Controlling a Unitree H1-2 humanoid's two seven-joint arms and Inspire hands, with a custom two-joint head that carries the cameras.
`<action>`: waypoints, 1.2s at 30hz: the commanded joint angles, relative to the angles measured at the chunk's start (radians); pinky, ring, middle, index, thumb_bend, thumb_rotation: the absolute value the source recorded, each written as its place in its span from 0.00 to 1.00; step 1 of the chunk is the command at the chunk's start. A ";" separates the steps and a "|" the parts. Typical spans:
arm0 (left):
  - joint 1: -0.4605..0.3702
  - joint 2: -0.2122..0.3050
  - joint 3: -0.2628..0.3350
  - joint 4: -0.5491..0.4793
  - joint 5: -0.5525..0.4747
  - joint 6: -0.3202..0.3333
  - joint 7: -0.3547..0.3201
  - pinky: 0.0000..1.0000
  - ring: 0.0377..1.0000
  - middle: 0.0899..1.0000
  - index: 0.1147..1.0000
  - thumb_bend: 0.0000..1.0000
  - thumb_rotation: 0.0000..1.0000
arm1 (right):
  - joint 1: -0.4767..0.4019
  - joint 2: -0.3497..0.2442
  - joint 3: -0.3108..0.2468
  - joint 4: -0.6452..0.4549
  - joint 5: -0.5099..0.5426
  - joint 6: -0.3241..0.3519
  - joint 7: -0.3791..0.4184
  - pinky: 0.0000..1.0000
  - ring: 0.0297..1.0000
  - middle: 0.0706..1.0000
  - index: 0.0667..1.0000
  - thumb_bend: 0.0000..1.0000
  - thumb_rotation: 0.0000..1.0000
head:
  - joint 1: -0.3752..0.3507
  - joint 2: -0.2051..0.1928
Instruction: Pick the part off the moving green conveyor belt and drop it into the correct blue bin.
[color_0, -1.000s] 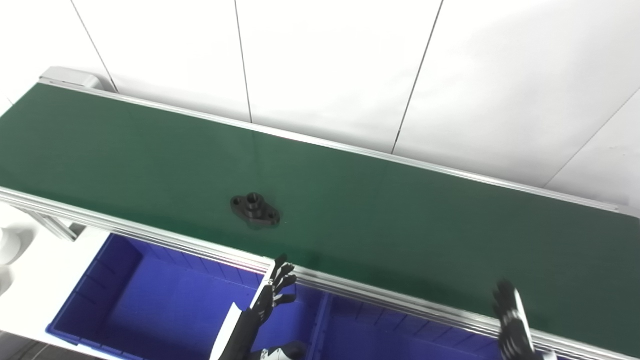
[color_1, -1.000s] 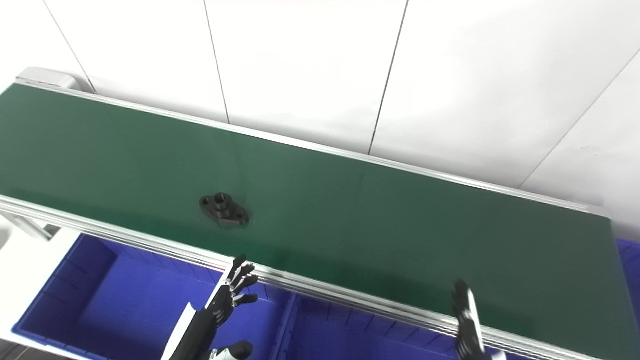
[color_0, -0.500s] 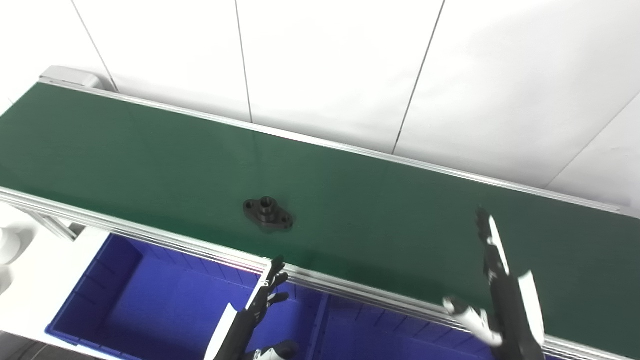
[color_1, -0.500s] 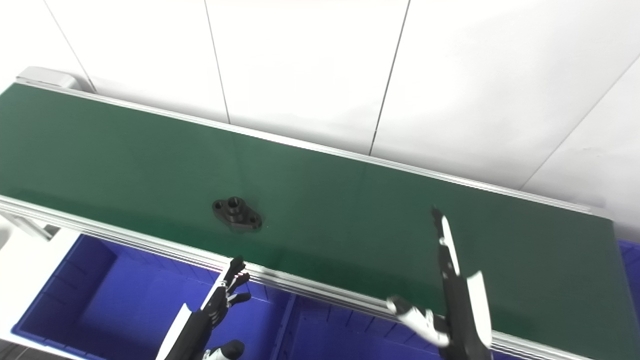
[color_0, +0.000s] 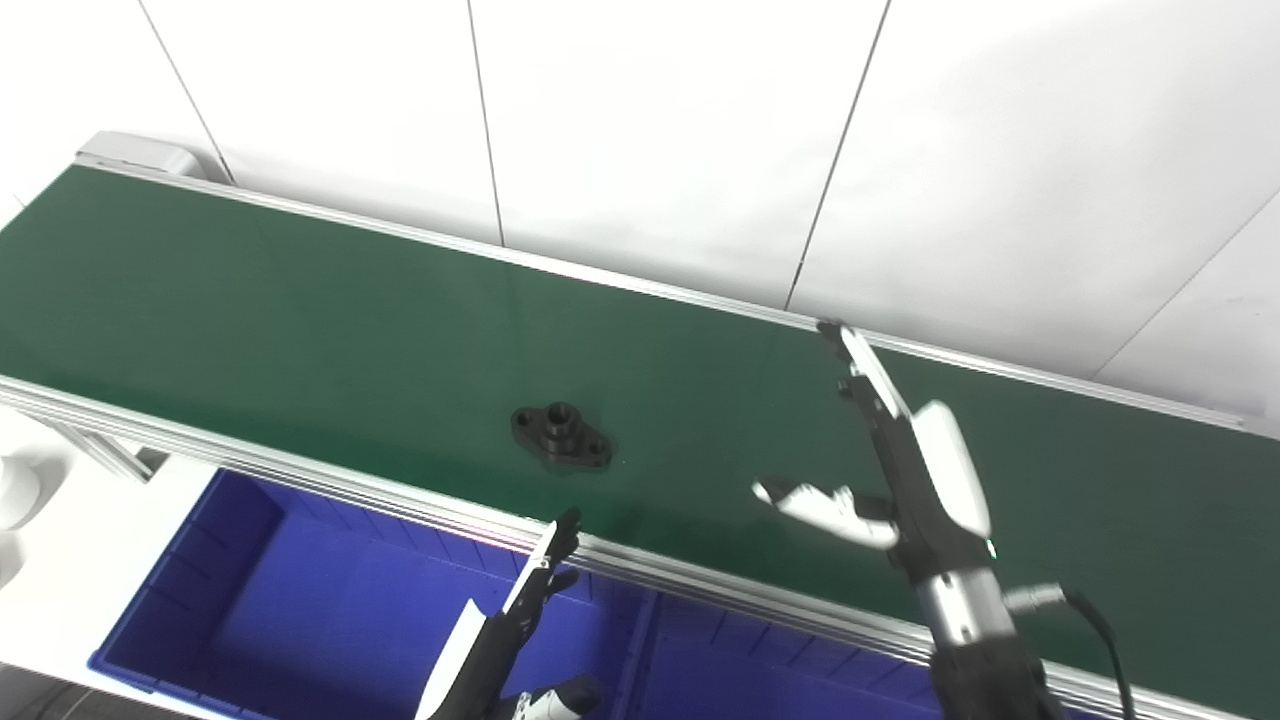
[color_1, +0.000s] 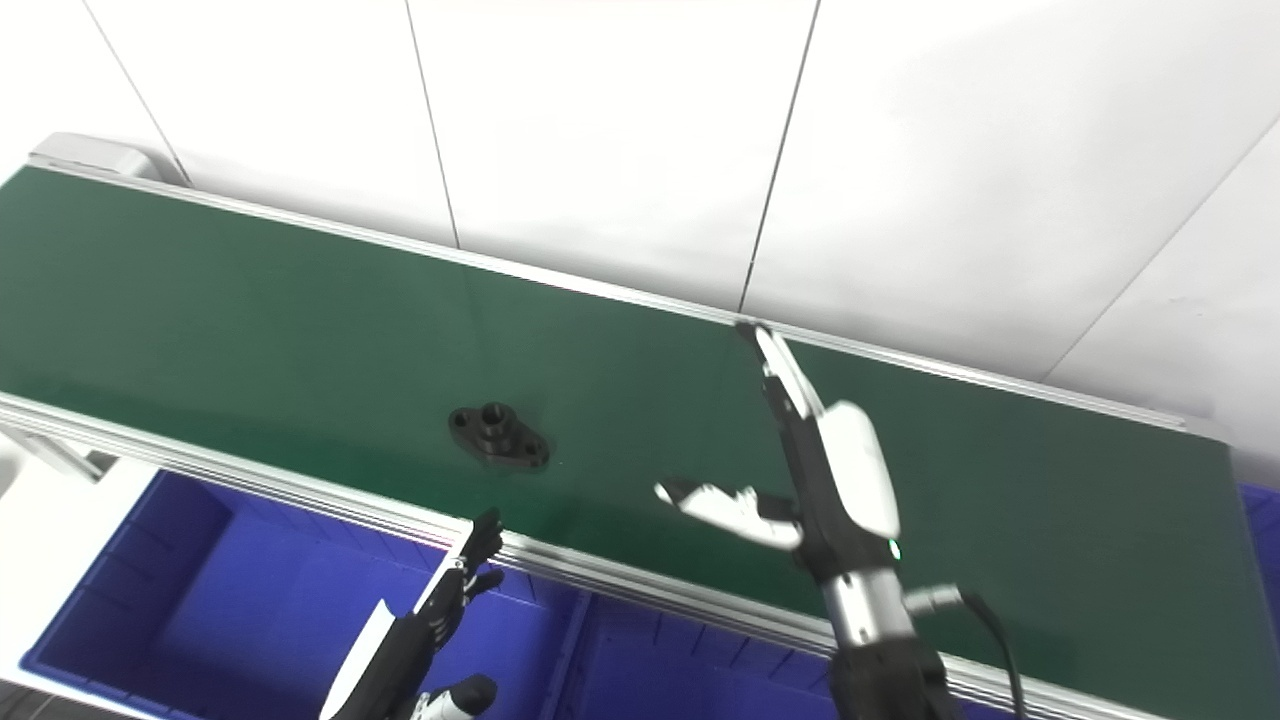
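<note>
Right hand (color_0: 905, 470) now well up over the belt (color_0: 300, 300), fingers (color_0: 850, 360) straight and pointing toward the far rail, thumb (color_0: 810, 497) stuck out to the left; wide open, nothing in it. 1 s ago only fingertips showing at the bottom edge near the front rail; 0.5 s ago halfway up over the belt; now reaching nearly to the far rail, wrist and cable in view too. Sits to the right of the part (color_0: 562, 437), well apart, no contact.

Left hand (color_0: 535, 585) low at the near rail (color_0: 300, 470), over the blue bin (color_0: 250, 600). Fingers spread 1 s ago, now drawn closer together and seen edge-on, tips just at the rail; holding nothing, still open. Thumb (color_0: 560, 695) visible near the bottom edge. About the same height vs. earlier.

Part: black flange w/ raised hub in the middle and a bolt hole in each ear, lying flat on the belt, nearer the front rail than the far one. Shifted right along the belt since 1 s ago, a bit more each frame; now up and just right of the left fingertips, not touched.

Second blue bin (color_0: 780, 670) to the right of the first, divider between them below the rail. White wall panels (color_0: 650, 130) behind the belt, camera pos. about same.
</note>
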 joint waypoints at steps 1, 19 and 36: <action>0.008 -0.003 -0.006 -0.024 0.011 -0.014 0.000 0.92 1.00 1.00 1.00 0.67 0.87 | -0.053 0.029 0.027 -0.002 -0.059 0.051 0.004 0.79 0.90 0.93 0.95 0.86 0.66 | 0.001 0.001; 0.013 -0.014 -0.029 -0.043 0.026 -0.051 0.010 0.92 1.00 1.00 1.00 0.69 0.90 | -0.221 0.078 0.165 0.214 -0.251 0.178 0.006 0.67 0.77 0.84 0.89 0.91 0.56 | -0.006 0.019; 0.033 -0.021 -0.042 -0.077 0.003 -0.034 0.004 0.93 0.99 1.00 1.00 0.72 0.90 | -0.232 0.048 0.275 0.417 -0.374 0.205 -0.031 0.42 0.54 0.68 0.75 0.90 0.44 | -0.002 0.050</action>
